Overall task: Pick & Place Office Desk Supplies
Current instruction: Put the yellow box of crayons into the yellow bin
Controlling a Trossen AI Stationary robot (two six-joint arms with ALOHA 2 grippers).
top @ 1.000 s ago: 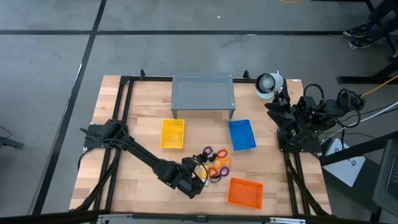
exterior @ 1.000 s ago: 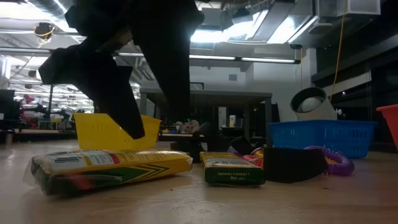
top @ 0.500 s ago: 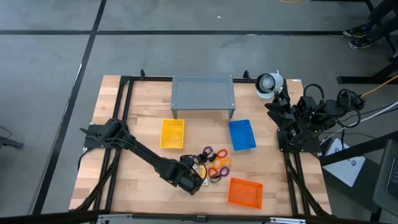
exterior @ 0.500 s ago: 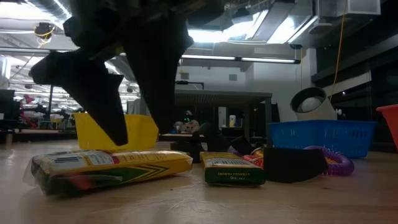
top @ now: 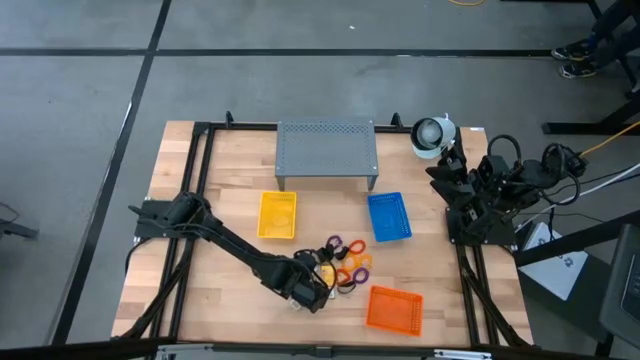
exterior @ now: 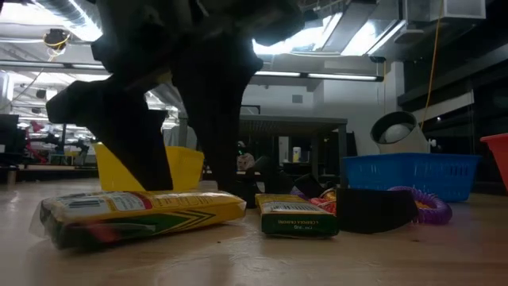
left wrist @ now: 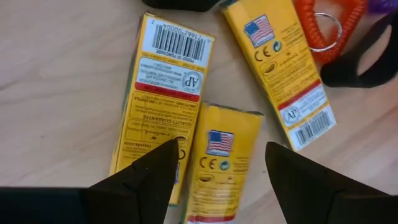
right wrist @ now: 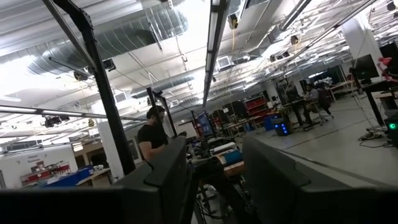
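Hovering low over the packets (top: 322, 272) mid-counter (top: 230, 190), left gripper (top: 305, 290); right gripper (top: 470, 200) parked at the edge. Low down: fingers (exterior: 127, 135) spread, straddling a packet (exterior: 139, 213). Left wrist: aimed at the middle packet (left wrist: 225, 158), probably for a grab. Right wrist: fingers (right wrist: 168, 174) apart, empty.

We see a large industrial workshop or robotics lab; exposed silver ducts (right wrist: 124, 31) and strip lights (right wrist: 214, 37) run under a high open ceiling; workbenches with monitors (right wrist: 205, 124) stretch far back; a person (right wrist: 151, 137) stands at one; our wooden counter (top: 230, 165) sits on a grey concrete floor (top: 300, 25) marked with dark lines.
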